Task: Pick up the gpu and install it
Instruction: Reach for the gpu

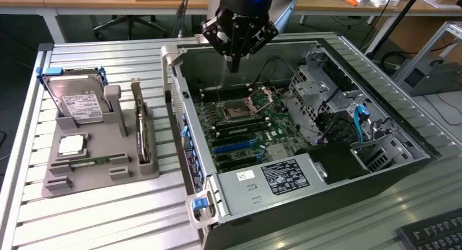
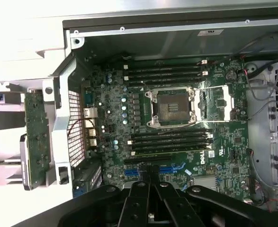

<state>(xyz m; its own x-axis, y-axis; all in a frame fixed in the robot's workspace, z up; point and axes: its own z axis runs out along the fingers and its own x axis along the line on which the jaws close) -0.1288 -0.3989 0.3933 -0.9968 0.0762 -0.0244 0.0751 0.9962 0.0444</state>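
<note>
My pincer (image 1: 233, 66), fingers closed on nothing, hangs above the motherboard (image 1: 238, 131) inside the open computer case (image 1: 175, 93); in the wrist view the pincer (image 2: 150, 176) shows its shut fingertips over the blue slots; the gpu (image 1: 140, 125) stands outside the case, in a slot of the grey holder (image 1: 101, 177) on the tabletop (image 1: 94, 217), to the exterior view's left of my pincer and lower, with the case's side wall between us; the card rests on one long edge, upright, its flat faces turned toward the case wall and toward the hard drive (image 1: 83, 105); its long axis runs roughly parallel to that wall, from the far side of the holder toward the near side; in the wrist view its green board (image 2: 34, 137) lies just beyond the wall; I cannot tell which end carries the metal bracket.
</note>
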